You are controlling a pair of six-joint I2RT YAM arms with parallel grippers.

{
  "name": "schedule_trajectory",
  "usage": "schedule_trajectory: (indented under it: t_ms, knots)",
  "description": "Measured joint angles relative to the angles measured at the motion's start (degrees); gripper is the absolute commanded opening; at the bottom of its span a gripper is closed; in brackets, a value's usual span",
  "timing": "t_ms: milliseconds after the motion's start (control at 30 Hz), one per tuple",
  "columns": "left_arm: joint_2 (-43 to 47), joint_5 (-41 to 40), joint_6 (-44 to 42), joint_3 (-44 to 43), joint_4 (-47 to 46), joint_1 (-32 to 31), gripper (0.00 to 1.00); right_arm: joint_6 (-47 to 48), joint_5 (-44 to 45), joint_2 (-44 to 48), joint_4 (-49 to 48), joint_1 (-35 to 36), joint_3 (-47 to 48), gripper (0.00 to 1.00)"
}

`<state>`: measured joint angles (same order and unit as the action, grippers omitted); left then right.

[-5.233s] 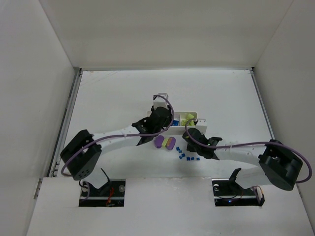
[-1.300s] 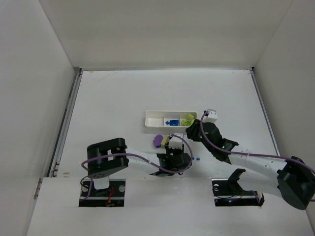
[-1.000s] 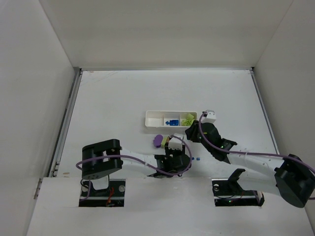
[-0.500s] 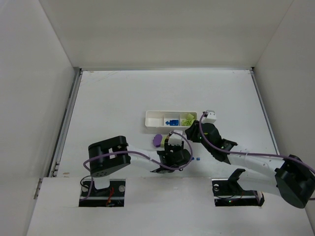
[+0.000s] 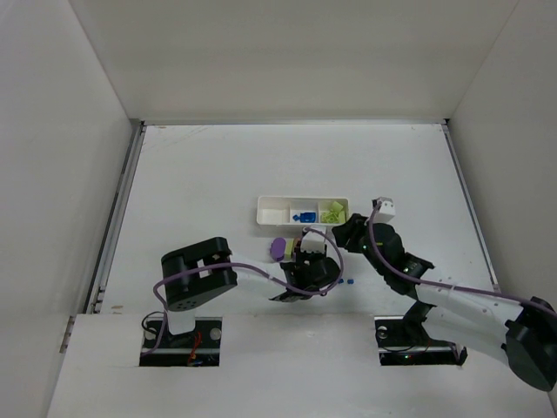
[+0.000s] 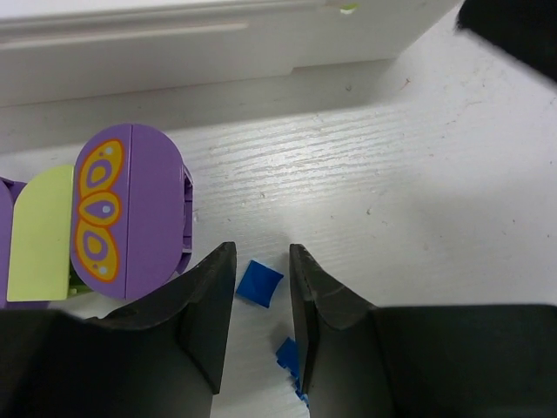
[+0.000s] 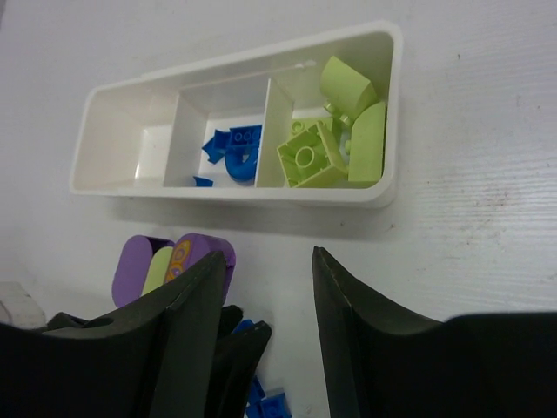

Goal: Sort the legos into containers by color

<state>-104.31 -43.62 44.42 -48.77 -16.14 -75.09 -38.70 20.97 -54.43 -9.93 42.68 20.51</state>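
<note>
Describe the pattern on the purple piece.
The purple piece bears an orange-and-yellow wing-like print, clearest in the left wrist view.

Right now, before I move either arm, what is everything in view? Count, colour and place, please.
tray: one, white, three compartments, on the table; left compartment empty.
sorted blue bricks: several, dark blue, middle compartment.
green blocks: about four, yellow-green, right compartment.
rounded piece: one, purple with an orange butterfly print, a yellow-green slab against it, on the table in front of the tray.
loose blue bricks: at least three, dark blue, on the table beside the rounded piece.
table: one, white.
left gripper: narrowly open, loose bricks between its fingers.
right gripper: open, empty, near the tray.
</note>
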Motion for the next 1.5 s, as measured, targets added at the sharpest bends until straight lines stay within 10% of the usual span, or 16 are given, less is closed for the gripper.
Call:
schedule_trajectory:
  t_ms: [1133,1500]
  knots:
    - [8.9,-1.6,-5.1,-1.2,7.3,-2.7,0.11,-1.9,1.5,8.7,-0.8,-3.8,-4.2,0.57]
    - [15.9,4.5,-8.9,-4.3,6.3,14.7,0.13,-3.0,2.1,8.4,-1.0,-6.0,-5.4,0.57]
